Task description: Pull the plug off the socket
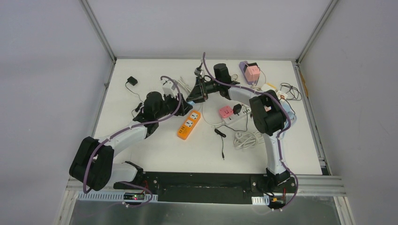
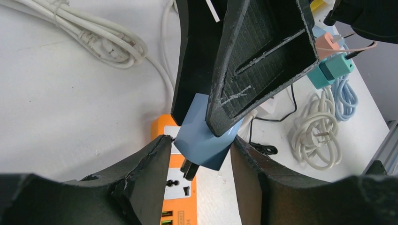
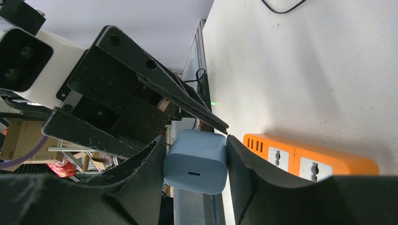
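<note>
Clamping the blue USB charger [image 3: 196,164] across its two flat sides, the right tool [image 3: 195,143] carries the task's thing in the air just beside the end of the orange power strip [image 3: 309,161], which lies flat on the white surface [image 1: 155,150]. The charger's USB-C port [image 3: 194,173] faces back toward the right wrist. Its long axis therefore runs along that tool's fingers, from the port end to the prong end.

In the left wrist view a dark prong [image 2: 189,169] juts bare from the charger's lower end, tilted down toward the strip's socket face. It looks to be out of the holes, so I judge the plug to be free.

The left tool [image 2: 199,139] comes in from the opposite side, its fingers flanking the same charger closely. Whether they press on it or merely stand beside it, I cannot tell.

The right arm has the firm hold, and the strip lies below and beyond the prong end. Any further pull can run back along the prong axis, up and away from the strip. At this height a sideways drag would not catch the prong on the socket edge or shift the unheld strip.
</note>
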### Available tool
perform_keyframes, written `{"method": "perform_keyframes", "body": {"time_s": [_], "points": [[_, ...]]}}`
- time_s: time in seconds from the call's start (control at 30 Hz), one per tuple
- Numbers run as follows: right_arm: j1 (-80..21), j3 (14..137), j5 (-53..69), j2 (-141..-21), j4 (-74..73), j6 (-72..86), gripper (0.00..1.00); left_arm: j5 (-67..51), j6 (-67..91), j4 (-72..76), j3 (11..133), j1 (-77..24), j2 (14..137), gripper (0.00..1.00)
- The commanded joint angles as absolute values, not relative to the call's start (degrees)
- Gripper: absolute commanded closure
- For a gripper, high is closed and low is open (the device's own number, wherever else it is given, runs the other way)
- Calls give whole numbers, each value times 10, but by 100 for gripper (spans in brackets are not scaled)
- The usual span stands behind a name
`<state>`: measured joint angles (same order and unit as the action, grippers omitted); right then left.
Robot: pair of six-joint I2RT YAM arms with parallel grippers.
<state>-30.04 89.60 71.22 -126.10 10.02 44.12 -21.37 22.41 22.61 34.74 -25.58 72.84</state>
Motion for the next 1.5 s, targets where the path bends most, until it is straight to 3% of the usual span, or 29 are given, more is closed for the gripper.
{"method": "perform_keyframes", "body": {"time_s": [0.0,0.13,0.3,0.73,1.47], "points": [[-304,900,727,-1260,130,447,100,-220,215,270,374,-266,741,51],[-305,900,727,-1261,131,447,100,-224,220,281,374,-267,751,57],[-305,901,727,-1261,134,447,100,-229,226,292,373,-268,762,100],[-304,902,727,-1260,147,447,100,-201,272,335,317,-267,749,100],[-300,901,727,-1249,135,447,100,-193,269,282,287,-266,705,100]]}}
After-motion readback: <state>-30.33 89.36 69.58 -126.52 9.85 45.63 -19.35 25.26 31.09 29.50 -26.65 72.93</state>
